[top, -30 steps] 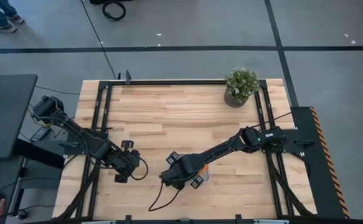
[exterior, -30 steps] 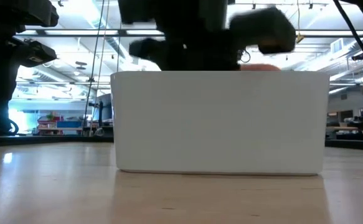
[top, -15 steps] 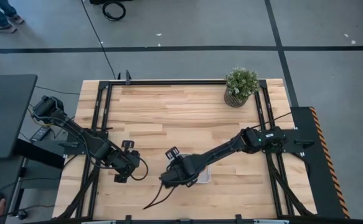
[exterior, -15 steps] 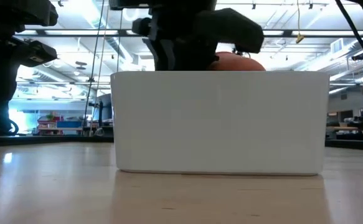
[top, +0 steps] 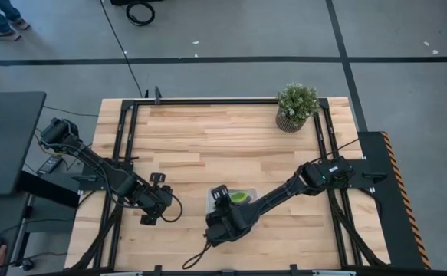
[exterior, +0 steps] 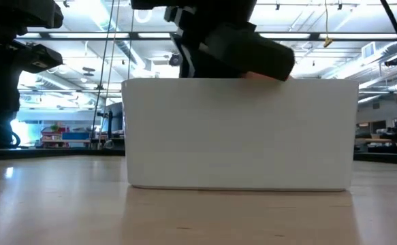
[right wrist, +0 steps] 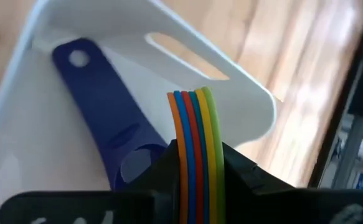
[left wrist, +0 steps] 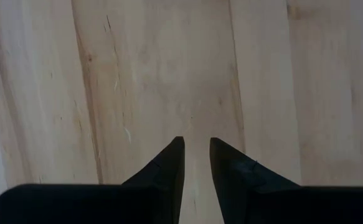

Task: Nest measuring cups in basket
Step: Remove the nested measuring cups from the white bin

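Stack of flat plastic measuring-cup handles (right wrist: 197, 134), orange, blue, red, yellow, green, clamped edge-on in my right gripper (right wrist: 198, 163) over the shallow white plastic basket (right wrist: 231, 93); a dark navy scoop (right wrist: 103, 115) lies inside. High view shows only green (top: 240, 198). My left gripper (left wrist: 195, 163), fingers slightly apart, empty, over bare wood.

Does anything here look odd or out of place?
One thing: a dark blue scoop lies loose on the floor of the white basket, while the right claw pinches the stacked handles of the other cups above it. Nothing looks spilled or broken.
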`<state>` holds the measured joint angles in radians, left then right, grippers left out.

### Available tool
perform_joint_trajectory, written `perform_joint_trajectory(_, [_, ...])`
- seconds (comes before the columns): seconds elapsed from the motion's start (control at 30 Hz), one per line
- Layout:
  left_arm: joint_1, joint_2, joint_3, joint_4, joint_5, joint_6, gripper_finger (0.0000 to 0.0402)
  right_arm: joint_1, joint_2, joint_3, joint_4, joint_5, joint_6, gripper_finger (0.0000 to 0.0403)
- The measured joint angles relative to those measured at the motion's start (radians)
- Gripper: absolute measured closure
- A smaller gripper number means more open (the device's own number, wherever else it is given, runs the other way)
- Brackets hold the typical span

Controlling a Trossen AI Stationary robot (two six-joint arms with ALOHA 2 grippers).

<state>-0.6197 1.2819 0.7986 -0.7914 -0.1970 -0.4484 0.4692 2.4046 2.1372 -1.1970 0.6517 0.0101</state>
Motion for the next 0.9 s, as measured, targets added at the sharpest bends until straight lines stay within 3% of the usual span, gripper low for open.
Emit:
perform_joint_trajectory(0.27, [0.000, 0.000, 0.000, 0.000, 0.000, 0.000, 0.0317, 0.016, 0.000, -0.004, 0.007, 0.032, 0.161, 0.0327])
perform_joint_trajectory(0.73, [0.000, 0.000, 0.000, -0.012, 0.000, -0.001, 0.0317, 0.030, -0.009, -0.153, 0.107, 0.073, 0.146, 0.0330])
perform_joint_trajectory(0.9, [0.000, 0.000, 0.000, -0.019, 0.000, 0.000, 0.0317, 0.017, -0.010, -0.153, 0.118, 0.004, 0.137, 0.0327])
